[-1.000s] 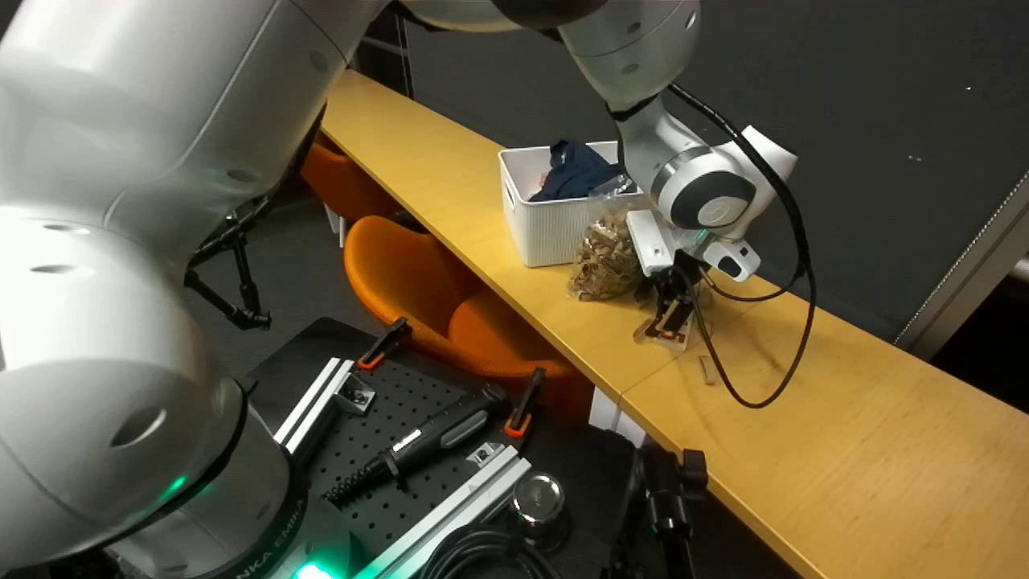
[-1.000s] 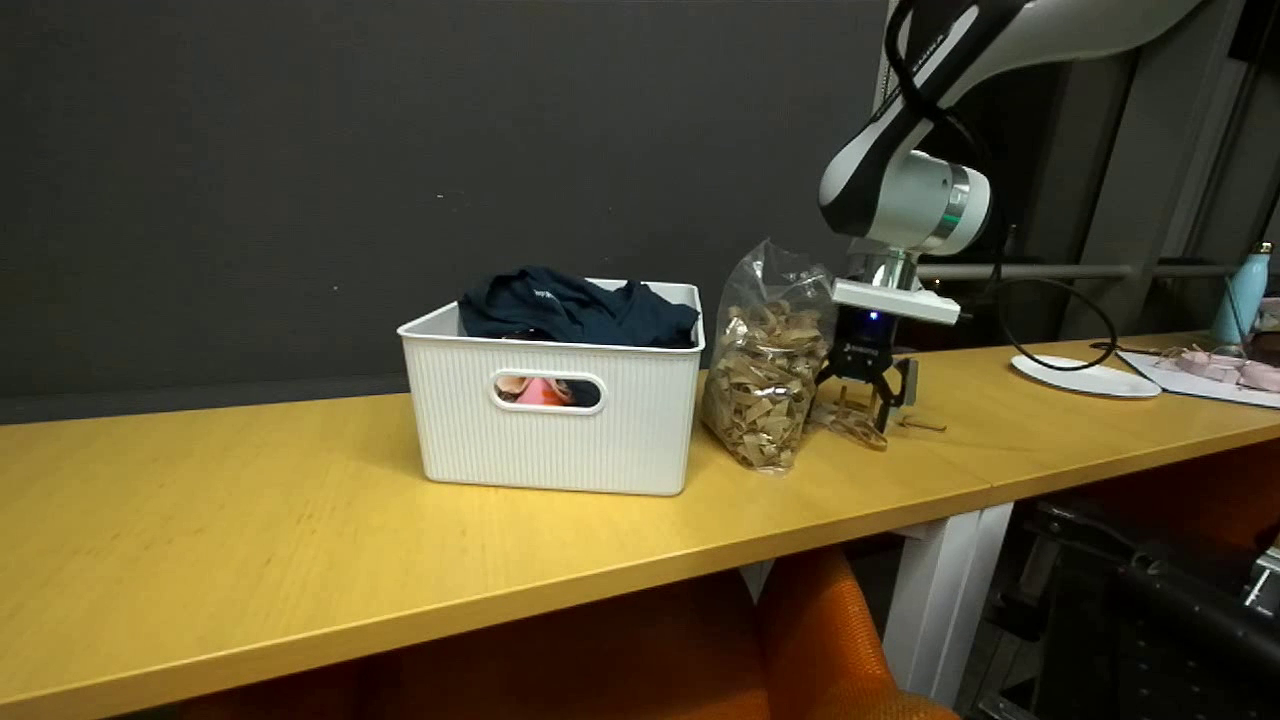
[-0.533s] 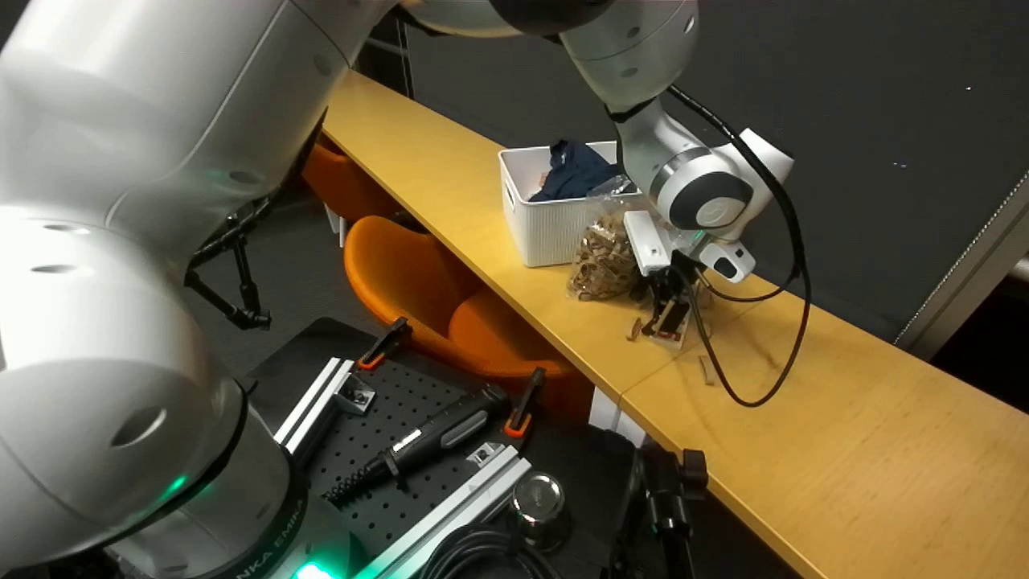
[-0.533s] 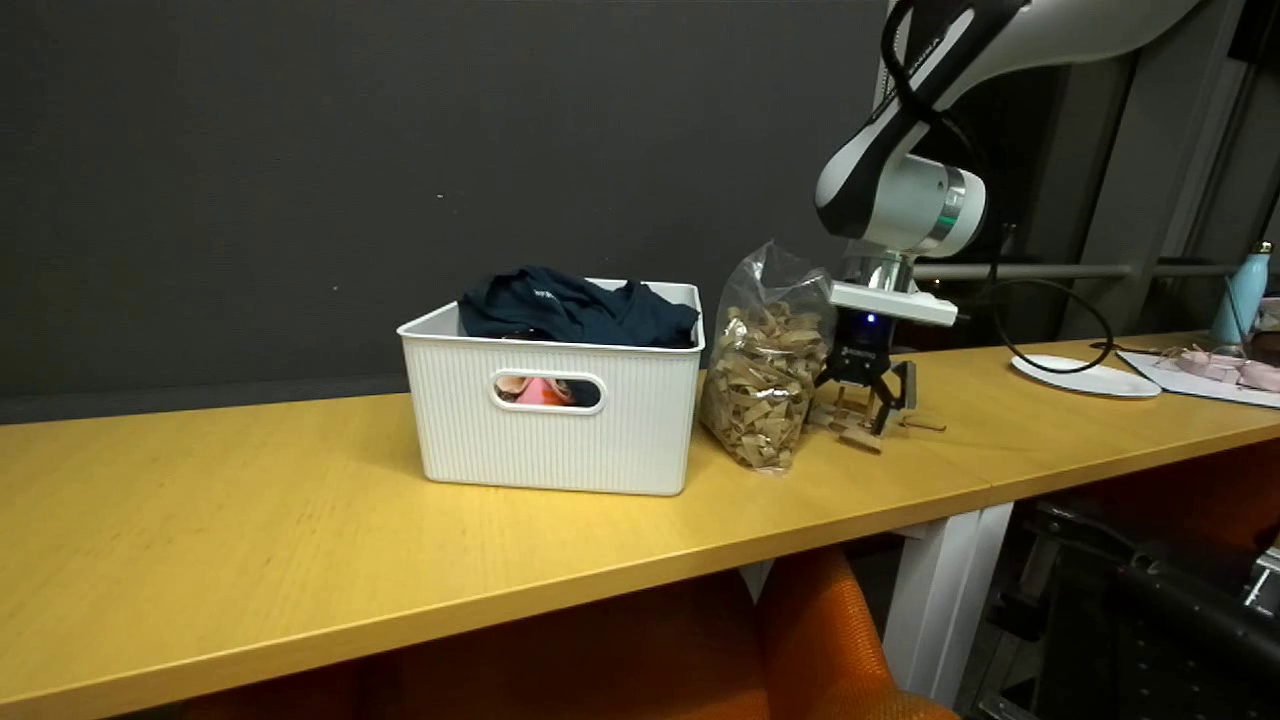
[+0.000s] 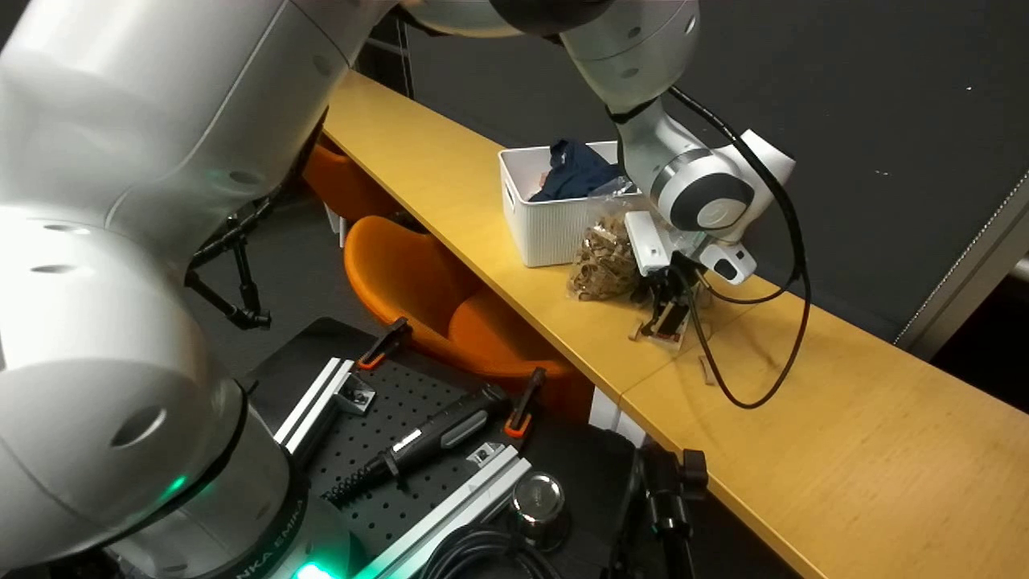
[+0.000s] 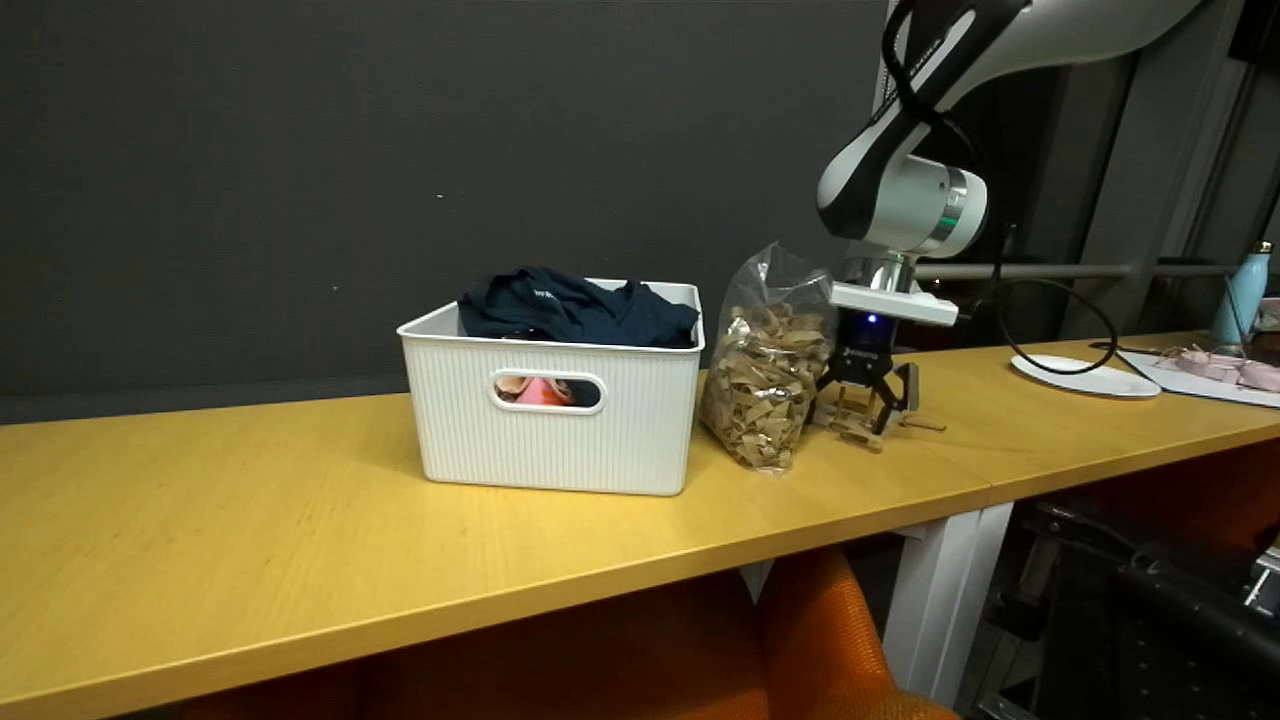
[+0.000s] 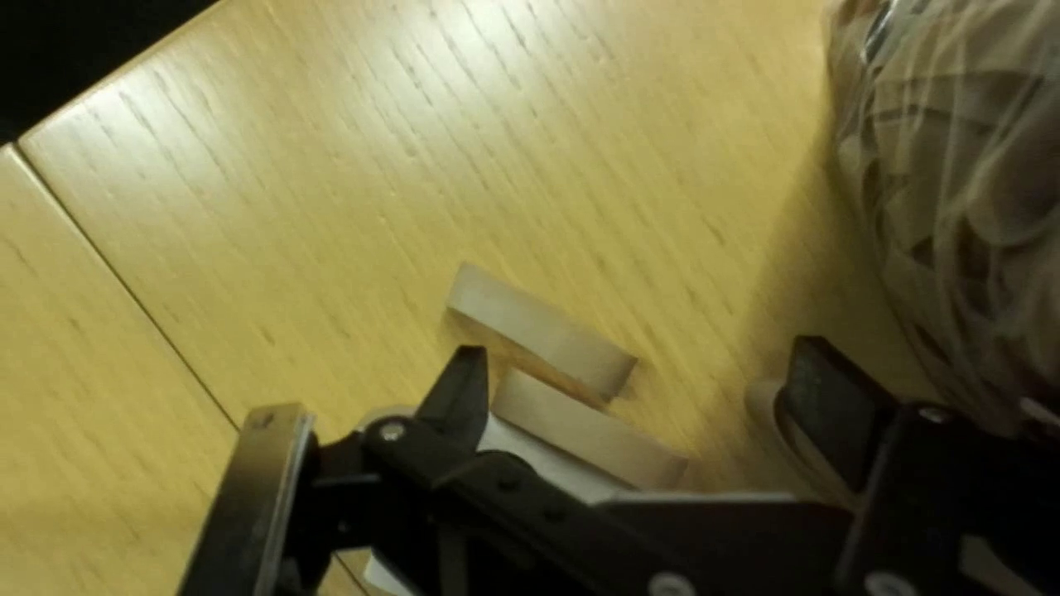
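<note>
Since a second ago, one brown strip (image 7: 542,331), on the table (image 7: 331,207) near the clear plastic bag (image 6: 768,358), appears to lie differently, and the gripper (image 7: 642,393) has edged slightly toward the bag. A second strip (image 7: 592,430) lies alongside, likewise near the bag. Wide apart and gripping nothing, the fingers (image 7: 460,397) point down, presumably because the strips lie so low. Propped by its own filling (image 6: 760,405), it seems, the bag stands upright. On the bag's far side from the gripper, a white bin (image 6: 550,440) holds dark cloth (image 6: 580,310), perhaps standing above the rim because other things lie beneath.
</note>
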You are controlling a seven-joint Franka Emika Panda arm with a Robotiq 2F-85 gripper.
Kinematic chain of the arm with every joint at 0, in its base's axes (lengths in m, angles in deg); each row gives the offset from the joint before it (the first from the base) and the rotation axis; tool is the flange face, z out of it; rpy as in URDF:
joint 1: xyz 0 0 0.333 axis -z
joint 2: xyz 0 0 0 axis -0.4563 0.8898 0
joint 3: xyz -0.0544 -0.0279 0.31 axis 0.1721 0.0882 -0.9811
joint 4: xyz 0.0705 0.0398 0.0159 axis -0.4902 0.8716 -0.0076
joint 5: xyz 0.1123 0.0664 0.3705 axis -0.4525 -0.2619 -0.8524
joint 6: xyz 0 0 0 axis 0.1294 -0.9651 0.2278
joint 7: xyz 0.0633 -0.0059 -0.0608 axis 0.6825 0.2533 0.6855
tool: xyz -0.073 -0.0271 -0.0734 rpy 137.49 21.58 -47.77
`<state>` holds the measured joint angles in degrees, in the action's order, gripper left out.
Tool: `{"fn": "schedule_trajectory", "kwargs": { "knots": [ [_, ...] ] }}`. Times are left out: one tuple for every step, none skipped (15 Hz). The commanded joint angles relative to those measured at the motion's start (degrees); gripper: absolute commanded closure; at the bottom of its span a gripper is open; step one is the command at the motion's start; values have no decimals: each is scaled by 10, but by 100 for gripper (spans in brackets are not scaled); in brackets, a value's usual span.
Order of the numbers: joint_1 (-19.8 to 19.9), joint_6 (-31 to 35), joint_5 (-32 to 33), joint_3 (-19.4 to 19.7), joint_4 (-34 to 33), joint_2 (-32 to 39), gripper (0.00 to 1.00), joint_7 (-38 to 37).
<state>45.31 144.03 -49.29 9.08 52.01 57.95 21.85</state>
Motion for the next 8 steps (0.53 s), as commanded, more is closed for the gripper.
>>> {"fn": "schedule_trajectory", "kwargs": {
  "knots": [
    [3, -15, -13, 1, -10, 10, 37, -8],
    [4, -14, -13, 2, -12, 13, 47, -11],
    [5, -16, -13, 3, -13, 16, 54, -12],
    [7, -17, -14, 4, -13, 19, 61, -13],
    [9, -17, -15, 4, -15, 22, 69, -13],
    [11, -17, -19, 3, -17, 23, 75, -12],
    [11, -16, -23, 3, -18, 25, 83, -11],
    [10, -14, -25, 2, -14, 23, 89, -10]
  ]
}}
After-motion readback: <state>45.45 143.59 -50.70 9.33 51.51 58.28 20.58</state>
